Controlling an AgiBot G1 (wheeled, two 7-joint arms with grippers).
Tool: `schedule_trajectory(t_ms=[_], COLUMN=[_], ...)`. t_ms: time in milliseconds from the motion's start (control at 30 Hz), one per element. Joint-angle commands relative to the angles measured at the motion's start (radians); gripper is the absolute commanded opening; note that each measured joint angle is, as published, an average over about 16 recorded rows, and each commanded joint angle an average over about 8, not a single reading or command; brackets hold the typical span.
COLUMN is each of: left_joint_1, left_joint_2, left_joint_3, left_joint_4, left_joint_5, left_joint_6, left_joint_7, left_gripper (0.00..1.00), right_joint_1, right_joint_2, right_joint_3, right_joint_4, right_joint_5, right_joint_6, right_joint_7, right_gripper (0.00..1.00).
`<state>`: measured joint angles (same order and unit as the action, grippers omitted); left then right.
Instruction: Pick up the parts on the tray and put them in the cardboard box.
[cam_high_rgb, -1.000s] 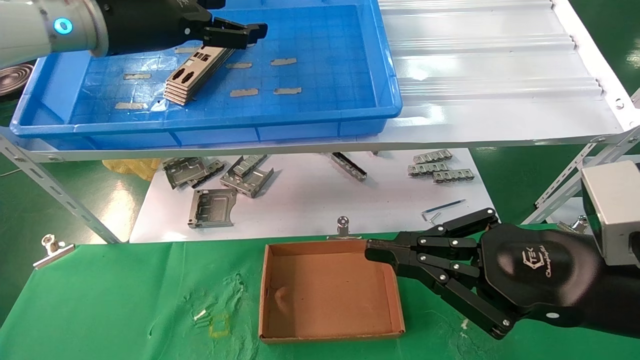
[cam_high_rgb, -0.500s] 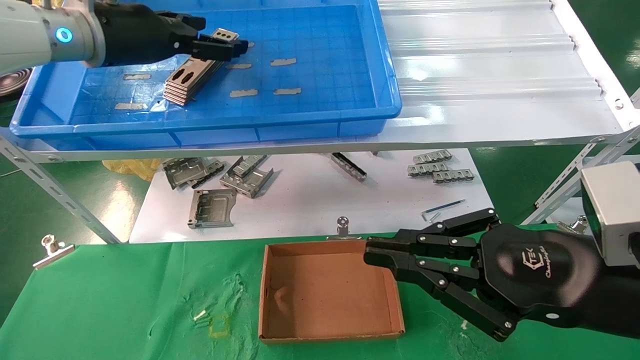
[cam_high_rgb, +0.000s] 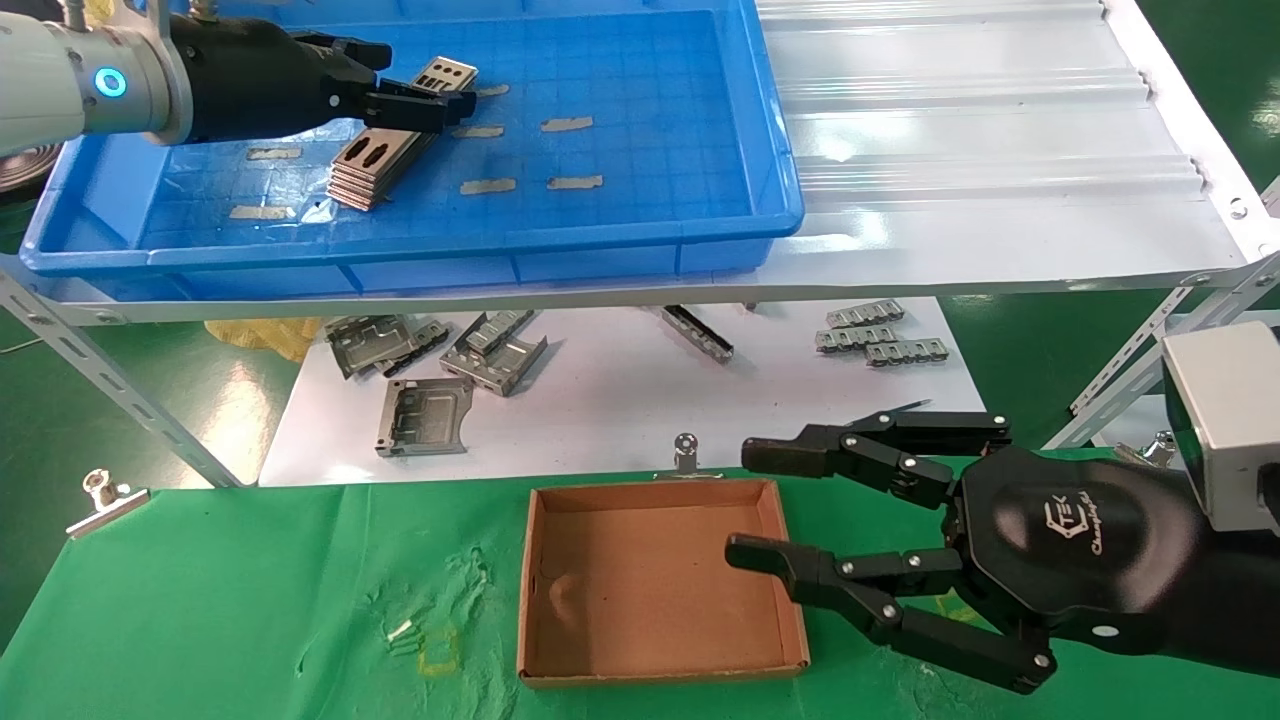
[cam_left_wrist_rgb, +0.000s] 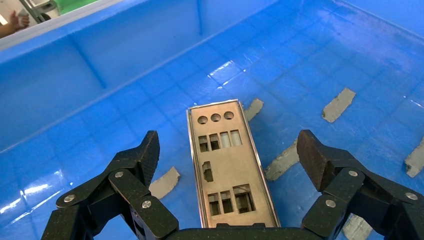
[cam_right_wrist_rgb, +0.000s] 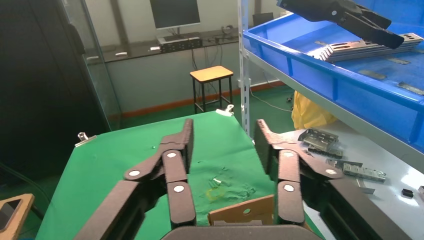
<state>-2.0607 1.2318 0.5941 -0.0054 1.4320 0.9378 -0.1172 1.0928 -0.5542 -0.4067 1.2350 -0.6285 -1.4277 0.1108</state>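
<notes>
Left gripper (cam_high_rgb: 425, 100): reaches into the tray from the robot's left, over the far end of the stacked parts; spread wide in the left wrist view, holding nothing, one finger (cam_left_wrist_rgb: 145, 155) on each side of the top plate and apart from it.
Right gripper (cam_high_rgb: 745, 505): high at the near right, above the right wall of the cardboard box; partly open and holding nothing, one finger (cam_high_rgb: 790, 458) past the box's far right corner, the other over the box floor.
Parts (cam_high_rgb: 375, 160): a stack of thin silver-grey plates with round and rectangular cutouts, lying slantwise on the tray floor in the left half; top plate (cam_left_wrist_rgb: 225, 165) flat and face up between the left fingers.
Tray (cam_high_rgb: 620, 250): large blue bin with gridded floor on the upper shelf, at the left; grey tape strips (cam_high_rgb: 567, 124) stuck to the floor beside the stack.
Cardboard box (cam_high_rgb: 655, 675): small, brown, low-walled, on the green table (cam_high_rgb: 220, 600) at the near centre; nothing inside.
Lower white sheet (cam_high_rgb: 620, 410): between shelf and green table; bears grey bent brackets (cam_high_rgb: 425, 415) at the left and small notched strips (cam_high_rgb: 880, 335) at the right.
Clips (cam_high_rgb: 105, 500): metal, on the far edge of the green cover.
</notes>
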Motion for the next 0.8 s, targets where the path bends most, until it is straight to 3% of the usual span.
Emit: schedule_trajectory(t_ms=[33, 100, 800], left_joint_1=[0.001, 0.001, 0.014], left_joint_2=[0.001, 0.001, -0.008], left_joint_3=[0.001, 0.0, -0.013], left_joint_4=[0.001, 0.005, 0.013], left_joint_5=[0.001, 0.0, -0.019], left_joint_6=[-0.005, -0.004, -0.016], left_joint_7=[0.003, -0.002, -0.029], left_gripper=[0.04, 0.0, 0.0], right_joint_1=[0.0, 0.0, 0.0], right_joint_2=[0.0, 0.0, 0.0], right_joint_3=[0.0, 0.0, 0.0], right_joint_4=[0.0, 0.0, 0.0], right_joint_5=[0.0, 0.0, 0.0], right_joint_6=[0.0, 0.0, 0.0], right_joint_7=[0.0, 0.0, 0.0], right_gripper=[1.0, 1.0, 1.0])
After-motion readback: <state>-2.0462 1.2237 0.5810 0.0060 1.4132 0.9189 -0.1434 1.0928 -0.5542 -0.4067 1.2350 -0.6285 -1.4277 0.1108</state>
